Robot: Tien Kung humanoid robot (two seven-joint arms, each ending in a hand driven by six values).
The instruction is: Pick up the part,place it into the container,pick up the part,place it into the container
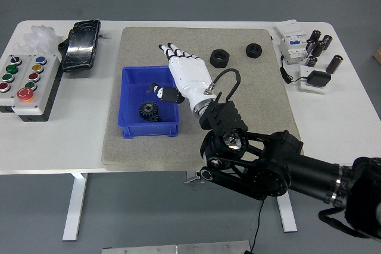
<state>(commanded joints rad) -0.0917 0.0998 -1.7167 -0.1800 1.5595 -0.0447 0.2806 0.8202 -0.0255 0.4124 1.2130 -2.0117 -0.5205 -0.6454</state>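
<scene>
My arm: the black bulk fills the lower right of the frame and reaches up and left toward the middle.
My right hand [184,78]: white, just right of centre-left, hanging over the right rim of the blue container [132,130]; the four fingers [169,49] are stretched out straight and close together, pointing to the upper left, the thumb juts left over the bin, and nothing is held.
My left hand: not in the frame.
Container: blue bin on the grey mat [268,111], left of centre.
Part inside: a dark gear [147,110] lies on the bin floor, right of the bin's middle, just below my thumb; whether a second small piece lies beside it I cannot tell.
Parts staying out: two black nuts on the mat in the upper right, one [218,57] just right of my fingertips, the other [254,50] further right.
Step in hand, as I judge it: letting go over the bin, then moving away to the right.
Doing it well: I should lift clear of the bin's rim before swinging right, so the thumb does not hook the wall and drag the bin, then move away, leaving the nuts alone.
Far edge: a button box [24,81] and a black device [80,44] at upper left, small electrical bits [309,52] at upper right; none concern me.
</scene>
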